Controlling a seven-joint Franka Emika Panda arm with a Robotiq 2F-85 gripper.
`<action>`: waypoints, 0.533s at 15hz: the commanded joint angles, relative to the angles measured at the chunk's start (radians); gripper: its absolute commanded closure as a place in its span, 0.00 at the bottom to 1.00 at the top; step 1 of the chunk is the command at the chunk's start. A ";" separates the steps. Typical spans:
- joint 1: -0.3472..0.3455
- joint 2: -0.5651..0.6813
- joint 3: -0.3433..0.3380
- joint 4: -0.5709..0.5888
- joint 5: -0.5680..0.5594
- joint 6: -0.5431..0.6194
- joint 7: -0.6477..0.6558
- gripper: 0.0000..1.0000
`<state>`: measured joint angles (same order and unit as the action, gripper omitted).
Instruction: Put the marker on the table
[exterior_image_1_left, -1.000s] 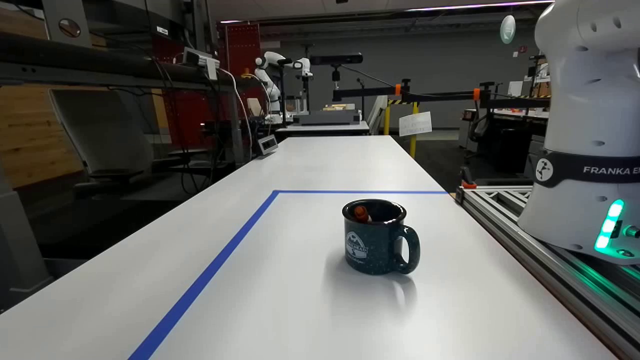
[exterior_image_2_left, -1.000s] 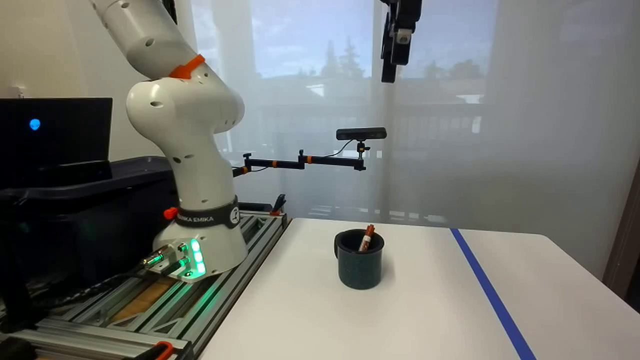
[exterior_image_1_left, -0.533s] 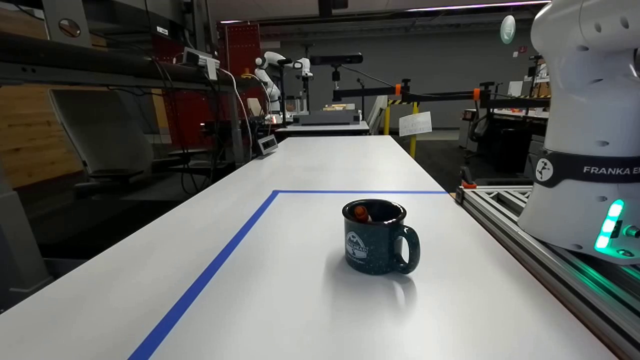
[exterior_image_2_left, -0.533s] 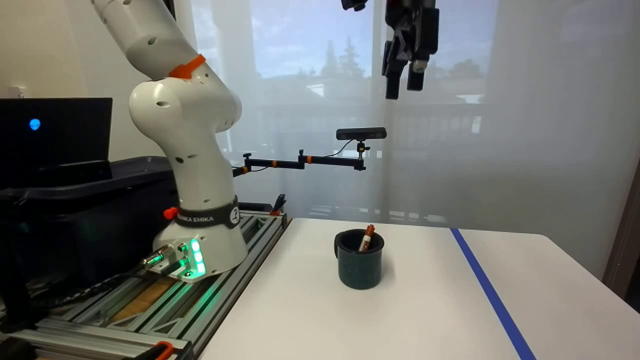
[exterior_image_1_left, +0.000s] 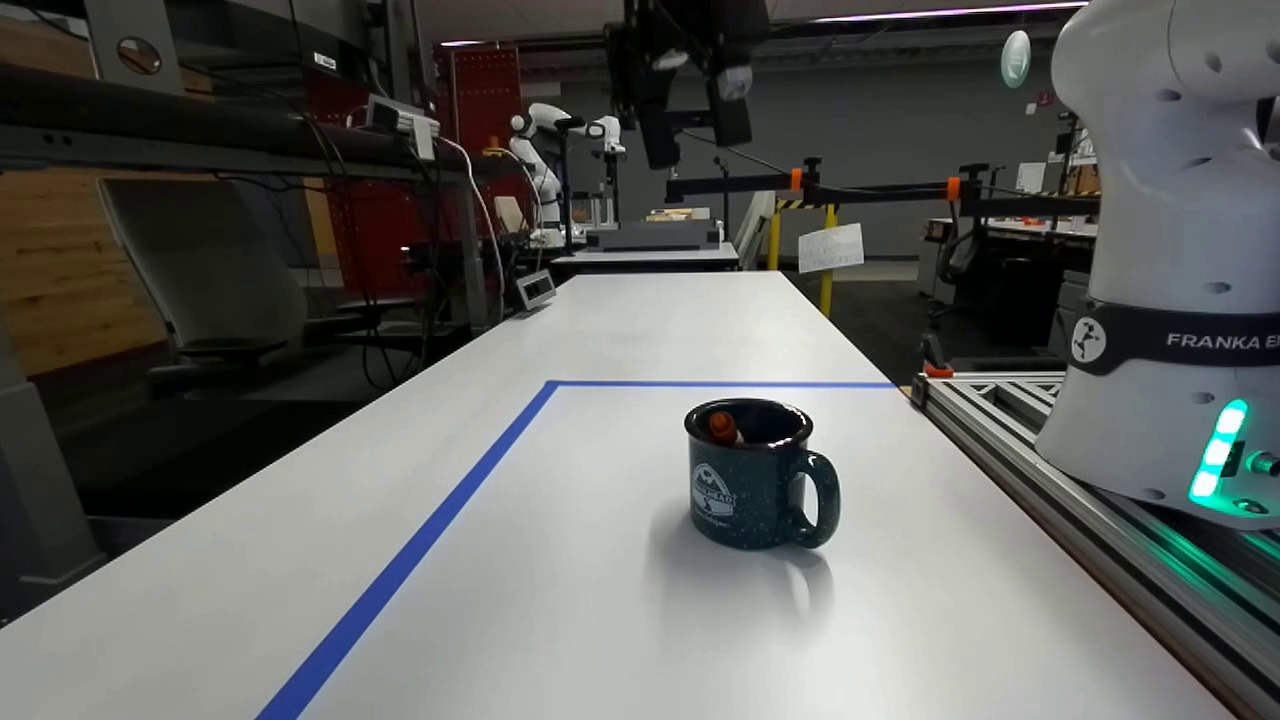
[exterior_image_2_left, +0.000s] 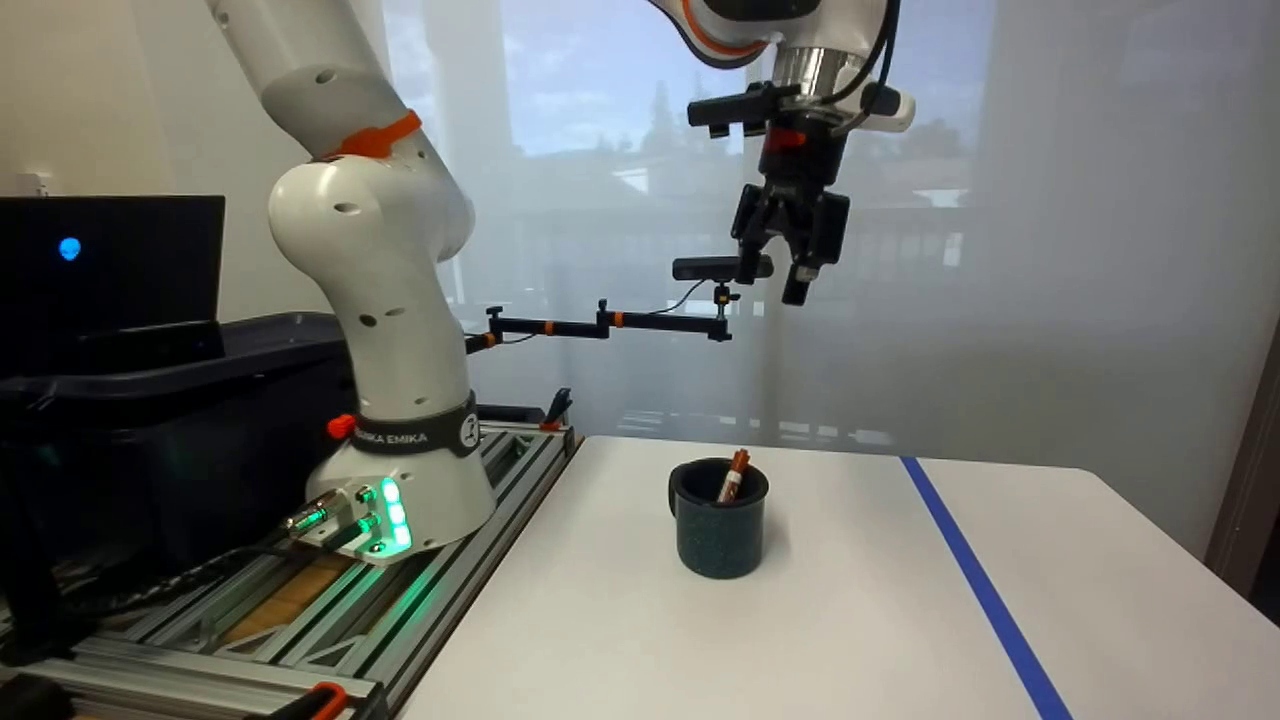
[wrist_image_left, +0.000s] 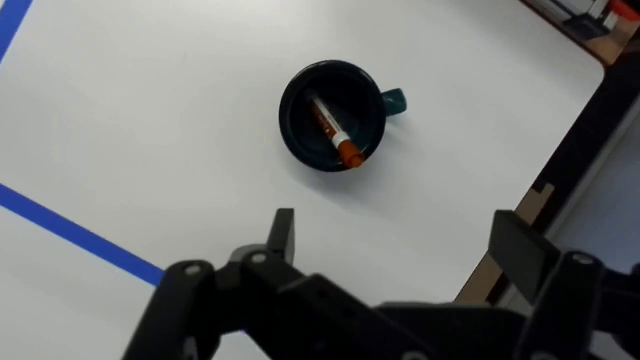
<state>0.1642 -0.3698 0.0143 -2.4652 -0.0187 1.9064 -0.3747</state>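
The marker (wrist_image_left: 331, 125) has an orange-red cap, a white band and a reddish-brown body. It leans inside the dark teal mug (exterior_image_2_left: 720, 540) with its capped end at the rim. The marker also shows in both exterior views, as a cap (exterior_image_1_left: 722, 428) and a tilted upper part (exterior_image_2_left: 734, 475); its lower end is in the mug. The mug stands upright on the white table (exterior_image_2_left: 850, 630). My gripper (exterior_image_2_left: 771, 288) is open and empty, high above the table and the mug. In the wrist view its fingers (wrist_image_left: 395, 214) are wide apart, with the mug beyond them.
Blue tape lines (exterior_image_1_left: 450, 510) mark the table. The mug's handle (exterior_image_1_left: 822, 500) points toward the robot base side. A metal rail (exterior_image_2_left: 480, 560) with the robot base runs along the table edge. A camera on a black stand arm (exterior_image_2_left: 660, 322) rises behind the table.
My gripper has come down into view in both exterior views and is lower over the table, with its fingers visibly apart. The mug and marker have not moved.
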 joint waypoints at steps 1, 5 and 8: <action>-0.018 0.061 0.024 -0.019 -0.052 0.002 0.023 0.00; -0.002 0.131 0.029 -0.034 -0.049 0.007 -0.055 0.00; -0.015 0.177 0.058 -0.042 -0.162 0.028 -0.046 0.00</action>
<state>0.1600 -0.2234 0.0464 -2.4969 -0.0803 1.9099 -0.4231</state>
